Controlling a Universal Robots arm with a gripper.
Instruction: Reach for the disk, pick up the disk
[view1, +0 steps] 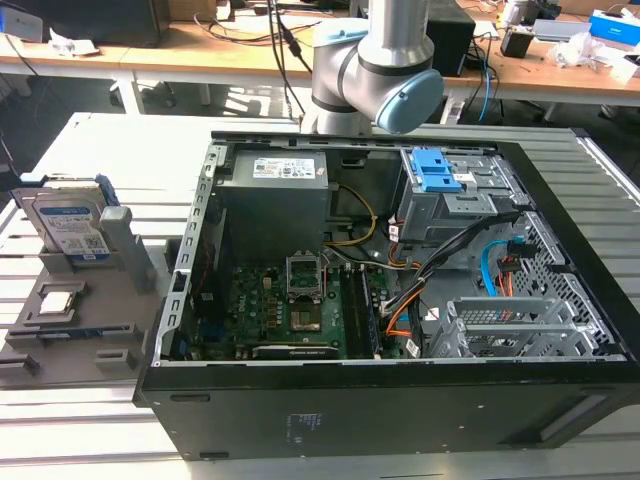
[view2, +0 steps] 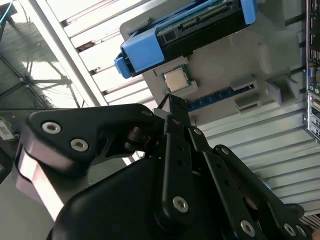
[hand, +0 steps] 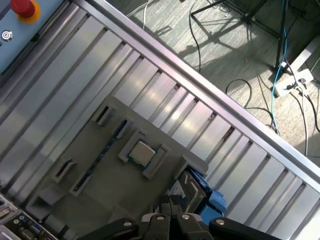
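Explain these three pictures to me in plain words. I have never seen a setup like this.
The grey and blue jointed machine is a robot arm. The exterior view comes from a camera off the arm, looking across a slatted table. Both wrist views come from cameras that ride on the arm near its wrist and look past its black gripper. On the table sits an open computer case. At the exterior view's left of it is a grey tray. The disk, a silver hard drive with a blue bracket, stands on edge in that tray. A small square chip lies flat in one of its pockets. The gripper hangs over the tray, closed and holding nothing.
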